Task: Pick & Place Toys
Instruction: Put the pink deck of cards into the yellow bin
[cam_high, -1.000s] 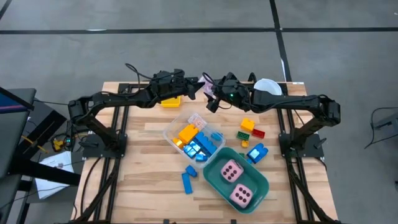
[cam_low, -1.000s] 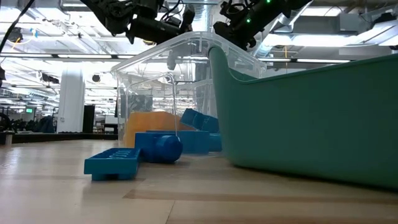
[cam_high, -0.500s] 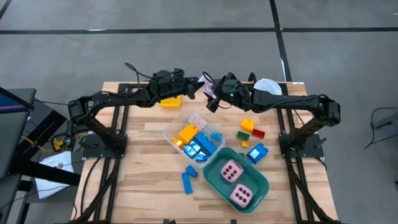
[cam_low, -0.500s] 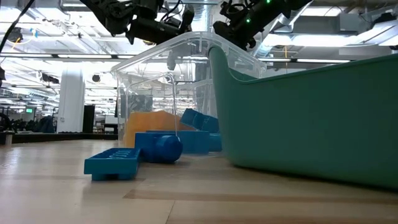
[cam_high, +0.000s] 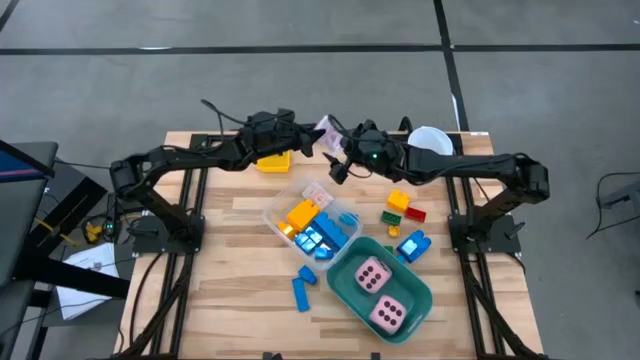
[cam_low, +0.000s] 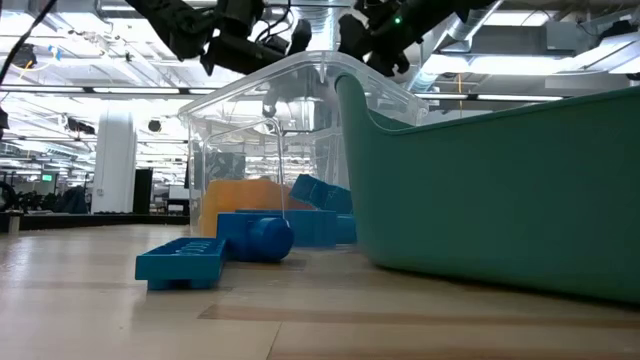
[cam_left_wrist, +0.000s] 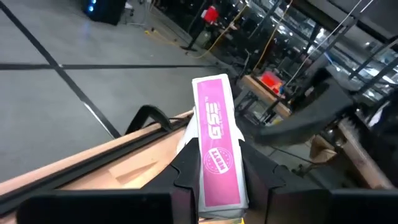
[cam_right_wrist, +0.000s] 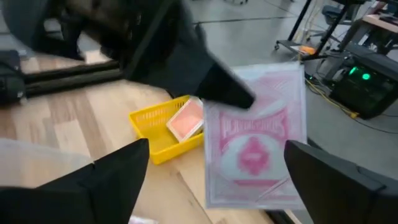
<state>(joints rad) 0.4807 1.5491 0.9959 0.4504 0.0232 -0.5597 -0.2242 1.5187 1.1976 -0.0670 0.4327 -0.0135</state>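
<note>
Wooden counter (cam_high: 230, 290), grey floor around. Left end effector (cam_high: 305, 137) clamped on pink-white card pack (cam_left_wrist: 216, 149), held up above far edge, long axis running straight out between fingers. Right end effector (cam_high: 335, 165) spread wide, just beside pack, apparently clear of it. Pack thus between both tips, firmly in left's keeping. Beyond: yellow tray (cam_right_wrist: 163, 129) with another card below, clear box (cam_high: 312, 222) of bricks mid-counter, teal tub (cam_high: 345, 290) with two dice nearer front.

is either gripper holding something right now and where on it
The left gripper pinches a pink-white card pack by its lower end, faces between the fingers. The right gripper is open, holding nothing.
</note>
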